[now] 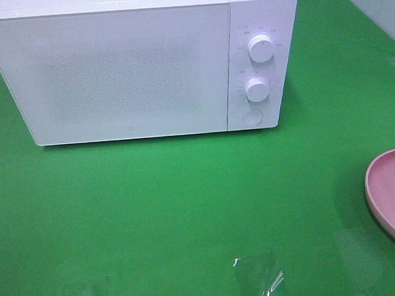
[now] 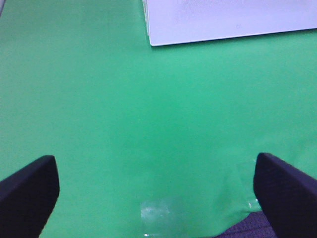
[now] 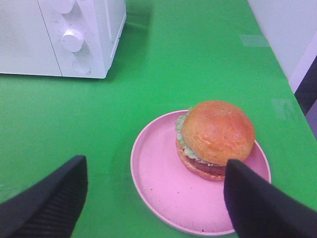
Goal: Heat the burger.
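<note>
White microwave (image 1: 112, 73) door shut, burger (image 3: 215, 139) on right-side plate (image 3: 158, 183). I see nothing done; left gripper (image 2: 156, 193) and right gripper (image 3: 153, 198) open, empty.

Green desk (image 1: 154, 211), two things on it.
A white microwave (image 1: 112, 73) stands at the back; a pink plate (image 1: 384, 190) sits at the right edge.

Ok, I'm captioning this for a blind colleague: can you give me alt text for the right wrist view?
A burger with a glossy golden bun, lettuce and a dark patty sits on a pink plate on a green tabletop. The right gripper hangs open above the plate, holding nothing. Beyond stands a white microwave with its door shut.
</note>
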`<state>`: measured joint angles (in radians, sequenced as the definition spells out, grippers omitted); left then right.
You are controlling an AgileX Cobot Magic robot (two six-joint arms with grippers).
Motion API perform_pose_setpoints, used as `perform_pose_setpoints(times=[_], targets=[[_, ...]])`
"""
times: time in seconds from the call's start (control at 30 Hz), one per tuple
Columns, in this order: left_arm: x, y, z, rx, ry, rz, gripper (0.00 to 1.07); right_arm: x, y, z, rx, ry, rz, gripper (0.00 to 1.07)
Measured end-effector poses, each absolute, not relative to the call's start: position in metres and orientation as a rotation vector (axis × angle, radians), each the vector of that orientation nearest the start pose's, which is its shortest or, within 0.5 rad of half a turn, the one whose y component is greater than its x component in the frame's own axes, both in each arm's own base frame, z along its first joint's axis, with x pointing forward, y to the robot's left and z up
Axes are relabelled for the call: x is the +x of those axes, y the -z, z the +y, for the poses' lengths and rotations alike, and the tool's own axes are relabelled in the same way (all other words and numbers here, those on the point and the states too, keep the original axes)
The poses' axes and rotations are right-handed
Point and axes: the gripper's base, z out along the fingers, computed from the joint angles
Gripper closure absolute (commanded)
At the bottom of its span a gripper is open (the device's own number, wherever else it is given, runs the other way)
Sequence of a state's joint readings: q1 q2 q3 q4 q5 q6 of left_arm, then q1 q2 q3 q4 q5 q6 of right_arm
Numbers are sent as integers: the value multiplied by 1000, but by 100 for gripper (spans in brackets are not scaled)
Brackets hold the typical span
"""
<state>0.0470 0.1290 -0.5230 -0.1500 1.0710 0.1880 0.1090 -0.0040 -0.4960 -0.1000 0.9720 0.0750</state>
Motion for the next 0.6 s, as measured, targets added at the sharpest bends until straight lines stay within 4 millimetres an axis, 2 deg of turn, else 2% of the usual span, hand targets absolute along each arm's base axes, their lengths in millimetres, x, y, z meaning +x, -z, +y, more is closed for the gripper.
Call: perform_pose_setpoints(times=[0.2,0.6], targets=[[-8,-284,-12,157,27,2016,7,-1,-284,-8,-34,-4,1952,34],[-9,-283,-12,159,25,2011,8,-1,-284,-8,-34,-4,1952,34]])
